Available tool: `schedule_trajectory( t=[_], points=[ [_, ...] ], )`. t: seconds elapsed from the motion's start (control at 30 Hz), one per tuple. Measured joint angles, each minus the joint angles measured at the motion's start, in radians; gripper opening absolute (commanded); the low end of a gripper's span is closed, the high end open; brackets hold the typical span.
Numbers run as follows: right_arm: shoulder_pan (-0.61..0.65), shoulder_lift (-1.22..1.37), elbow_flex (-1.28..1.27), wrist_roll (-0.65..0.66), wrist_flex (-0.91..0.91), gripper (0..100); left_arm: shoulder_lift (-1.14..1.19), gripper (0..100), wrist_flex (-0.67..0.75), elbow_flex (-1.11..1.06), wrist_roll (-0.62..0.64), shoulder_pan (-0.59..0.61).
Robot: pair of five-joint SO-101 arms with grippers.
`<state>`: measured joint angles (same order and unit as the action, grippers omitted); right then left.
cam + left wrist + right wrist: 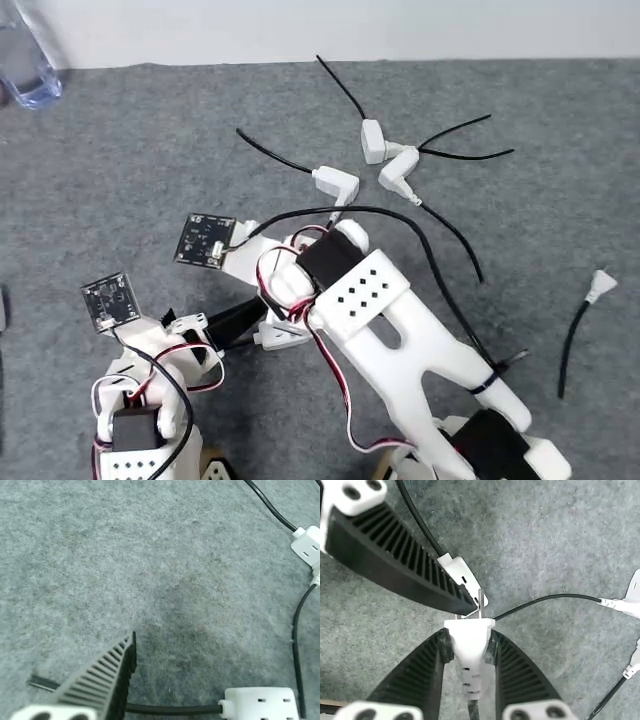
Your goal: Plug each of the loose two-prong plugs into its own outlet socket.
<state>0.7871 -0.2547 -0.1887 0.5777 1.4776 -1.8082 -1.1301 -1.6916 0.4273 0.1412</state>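
My right gripper (469, 636) is shut on a white two-prong plug (469, 645), whose prongs point at a white outlet socket (461, 577) just ahead. The prong tips are in the air above the socket, not in it. My left gripper (465, 605) lies across that socket and its black cord (417, 520). From the left wrist, the same gripper (131, 645) hovers over grey carpet, with a white socket block (260, 702) and its cord beside it. In the high view both grippers meet under the right arm (370, 300), near white parts (272, 335).
Three more white plug or socket pieces (337, 183) (373, 140) (398, 172) with black cords lie beyond the arms, and a small one (600, 287) at the far right. Another socket (307, 542) lies nearby. A clear bottle (25, 70) stands at the back left.
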Motion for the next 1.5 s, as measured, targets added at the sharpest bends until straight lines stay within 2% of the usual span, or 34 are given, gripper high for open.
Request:
schedule_trajectory(
  t=[1.1,1.5],
  points=[
    [0.025,-0.080,0.002,-0.003,0.028,0.8,0.000,65,-0.002,-0.002,0.000,0.002],
    [-0.081,-0.081,-0.002,0.035,0.026,0.8,0.000,65,-0.002,-0.003,-0.008,-0.002]
  ],
)
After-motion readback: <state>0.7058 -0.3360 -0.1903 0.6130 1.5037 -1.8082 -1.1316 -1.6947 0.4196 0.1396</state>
